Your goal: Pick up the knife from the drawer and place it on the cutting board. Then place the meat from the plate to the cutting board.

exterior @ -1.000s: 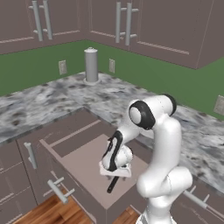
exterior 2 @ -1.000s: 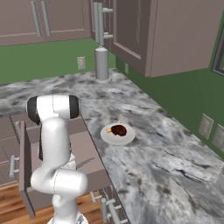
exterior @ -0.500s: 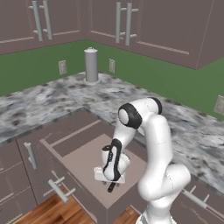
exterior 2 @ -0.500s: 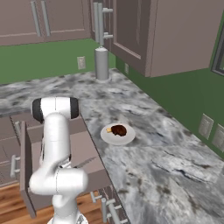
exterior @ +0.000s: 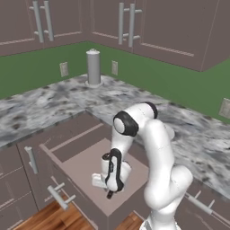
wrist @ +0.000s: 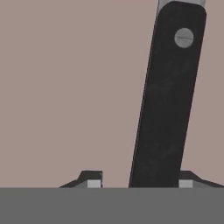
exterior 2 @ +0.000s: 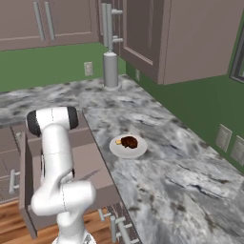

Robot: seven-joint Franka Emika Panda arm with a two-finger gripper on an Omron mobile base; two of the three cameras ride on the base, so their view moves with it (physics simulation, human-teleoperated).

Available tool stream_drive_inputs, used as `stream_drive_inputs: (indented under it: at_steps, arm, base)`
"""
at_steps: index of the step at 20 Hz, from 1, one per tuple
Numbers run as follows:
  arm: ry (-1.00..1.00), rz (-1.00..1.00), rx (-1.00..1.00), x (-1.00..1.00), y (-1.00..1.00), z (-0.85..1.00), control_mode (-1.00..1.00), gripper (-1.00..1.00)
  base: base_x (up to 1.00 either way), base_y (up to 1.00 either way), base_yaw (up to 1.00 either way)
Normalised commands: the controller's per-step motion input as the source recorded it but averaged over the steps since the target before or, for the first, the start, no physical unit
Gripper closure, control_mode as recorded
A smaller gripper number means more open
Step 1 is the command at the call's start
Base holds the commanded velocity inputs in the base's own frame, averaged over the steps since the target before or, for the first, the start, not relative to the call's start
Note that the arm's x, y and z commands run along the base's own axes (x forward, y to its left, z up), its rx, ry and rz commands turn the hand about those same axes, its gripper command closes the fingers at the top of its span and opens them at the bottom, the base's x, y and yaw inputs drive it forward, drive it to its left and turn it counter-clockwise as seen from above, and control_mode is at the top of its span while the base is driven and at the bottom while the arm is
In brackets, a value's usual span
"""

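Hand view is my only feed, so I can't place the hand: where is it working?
Observer: Down inside the open drawer, with the fingers low over its floor, as the left base view shows.
Operator: Has the meat gone over yet?
Observer: No. In the right base view, the meat lies on the white plate, which is on the counter.

Two base cameras are looking forward and down from behind the white arm, both taking in the speckled grey stone worktop (exterior: 58,101) and open brown-mauve wooden drawer (exterior 2: 93,159), while the hand camera is peering very close at the drawer's bottom.
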Motion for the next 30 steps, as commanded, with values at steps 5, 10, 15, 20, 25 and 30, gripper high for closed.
stream_drive_inputs:
  at_steps: [5,10,15,20,25,30]
  arm:
    - [0.00,-0.01,0.00,0.00,0.07,-0.36,-1.00,1.00]
    - [-0.09,0.01,0.00,-0.12,0.00,0.14,-1.00,1.00]
    - [-0.11,0.06,0.00,-0.06,0.00,0.27,-1.00,1.00]
    - [-0.06,0.10,0.00,-0.26,0.00,0.67,-1.00,1.00]
    - [0.00,0.11,0.00,-0.27,0.00,1.00,-1.00,1.00]
    - [0.01,0.15,0.00,-0.43,0.00,1.00,-1.00,1.00]
  base:
    - [0.00,0.00,0.00]
    - [0.00,0.00,0.00]
    - [0.00,0.00,0.00]
    - [0.00,0.00,0.00]
    - [0.00,0.00,0.00]
    - [0.00,0.00,0.00]
